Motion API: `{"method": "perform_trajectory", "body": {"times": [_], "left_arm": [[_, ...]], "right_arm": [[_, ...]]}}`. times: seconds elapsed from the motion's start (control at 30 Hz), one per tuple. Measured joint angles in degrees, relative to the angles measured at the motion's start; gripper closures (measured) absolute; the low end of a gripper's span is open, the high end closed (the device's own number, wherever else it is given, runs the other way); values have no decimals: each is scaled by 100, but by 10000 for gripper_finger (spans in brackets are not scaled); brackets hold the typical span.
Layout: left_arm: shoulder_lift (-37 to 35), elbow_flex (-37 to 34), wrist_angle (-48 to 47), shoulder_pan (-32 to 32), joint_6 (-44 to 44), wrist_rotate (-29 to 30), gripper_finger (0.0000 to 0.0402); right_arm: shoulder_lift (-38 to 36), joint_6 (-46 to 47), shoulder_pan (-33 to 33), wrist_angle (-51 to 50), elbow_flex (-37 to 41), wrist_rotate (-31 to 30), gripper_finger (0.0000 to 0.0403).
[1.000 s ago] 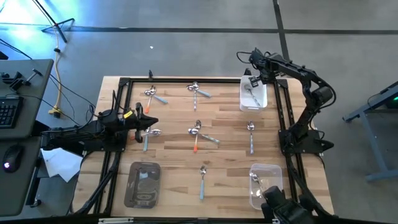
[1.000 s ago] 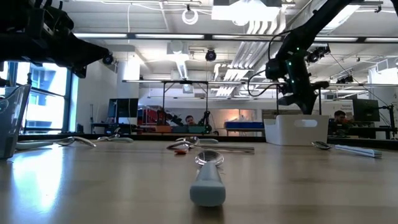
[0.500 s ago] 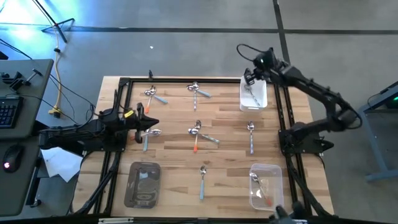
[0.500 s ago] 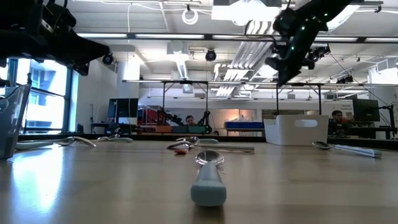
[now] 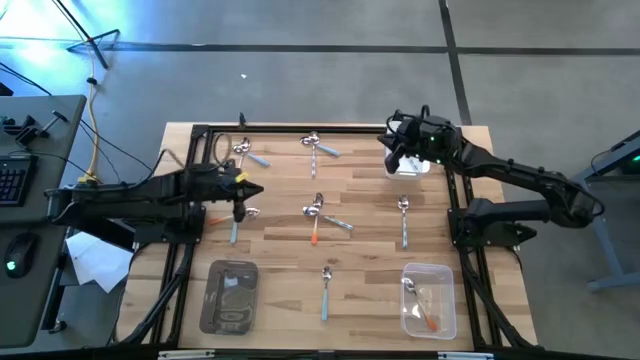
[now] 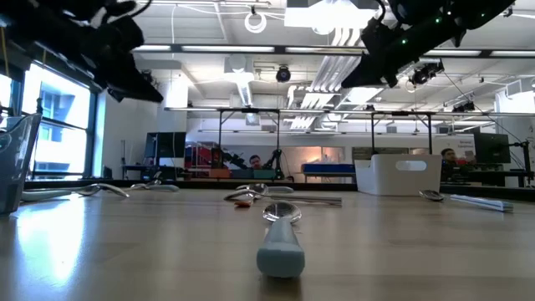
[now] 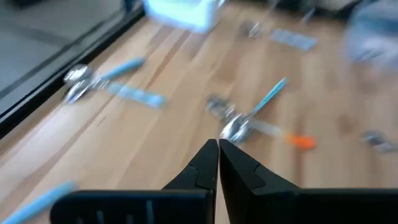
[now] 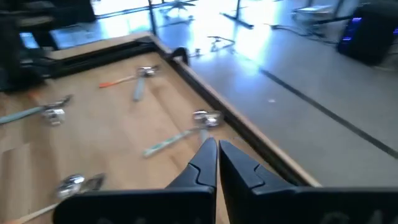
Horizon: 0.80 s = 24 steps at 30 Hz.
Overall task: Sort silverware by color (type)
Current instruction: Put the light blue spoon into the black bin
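Observation:
Spoons lie scattered on the wooden table: two pairs along the far edge (image 5: 246,151) (image 5: 318,145), a crossed cluster in the middle (image 5: 318,212) with one orange handle (image 5: 314,237), a single spoon at the right (image 5: 403,216), and a blue-handled one near the front (image 5: 326,286). My left gripper (image 5: 250,192) is shut and empty, hovering over a blue-handled spoon (image 5: 238,218); its wrist view looks toward the middle cluster (image 7: 239,127). My right gripper (image 5: 386,142) is shut and empty, above the left rim of the white tub (image 5: 412,168).
A clear tub (image 5: 428,300) at the front right holds one spoon, with an orange handle. A greyish clear tub (image 5: 230,295) sits at the front left. A black frame (image 5: 300,128) borders the table. Left of the table are a desk, cables and paper.
The right arm has swung up from the white tub, its gripper now pointing left over the tub's edge. The left gripper has reached slightly farther right over the table.

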<state>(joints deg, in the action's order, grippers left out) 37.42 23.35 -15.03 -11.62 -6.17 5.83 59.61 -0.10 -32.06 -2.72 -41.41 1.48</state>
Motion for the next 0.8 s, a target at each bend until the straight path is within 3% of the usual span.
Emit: {"method": "perform_trajectory", "body": {"times": [0.2, 0.33, 0.57, 0.8], "left_arm": [[1159, 1135, -1383, -152, -107, 378, 397], [1963, 1736, -1951, -731, 201, 354, 397], [3592, 2854, -2739, -2035, 1604, -394, 401], [4879, 3778, -3573, -2365, 3174, -561, 401]], "right_arm": [[3, -143, 327, 174, 0, -140, 402], [3, -191, 506, 320, 0, -474, 402], [3, -446, 826, 400, 0, -805, 398], [3, -648, 1244, 328, -1, -842, 336]]}}
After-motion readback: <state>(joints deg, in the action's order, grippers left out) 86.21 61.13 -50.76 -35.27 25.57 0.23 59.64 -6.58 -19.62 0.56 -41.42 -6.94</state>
